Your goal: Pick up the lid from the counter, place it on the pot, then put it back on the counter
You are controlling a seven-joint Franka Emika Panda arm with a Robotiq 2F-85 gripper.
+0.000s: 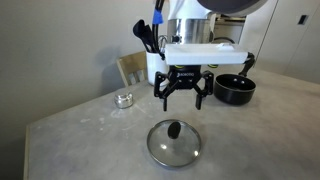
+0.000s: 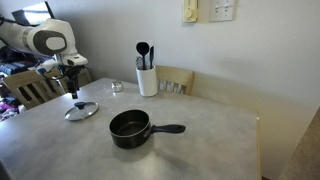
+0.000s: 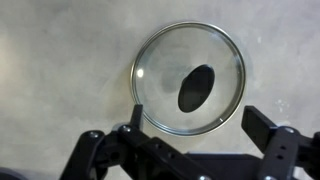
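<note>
The clear glass lid (image 1: 174, 142) with a metal rim and black knob lies flat on the grey mottled counter (image 1: 90, 135). It also shows in an exterior view (image 2: 81, 110) and in the wrist view (image 3: 190, 78). My gripper (image 1: 183, 100) hangs above the lid, open and empty, fingers spread; in the wrist view (image 3: 195, 125) the fingers sit at either side below the lid. It also shows in an exterior view (image 2: 73, 92). The black pot (image 2: 130, 128) with a long handle stands apart on the counter, also seen behind the gripper (image 1: 235, 89).
A white utensil holder (image 2: 147, 79) with black utensils stands at the back. A small silver tin (image 1: 124, 99) sits near the counter's edge. A wooden chair (image 1: 131, 68) stands behind the counter.
</note>
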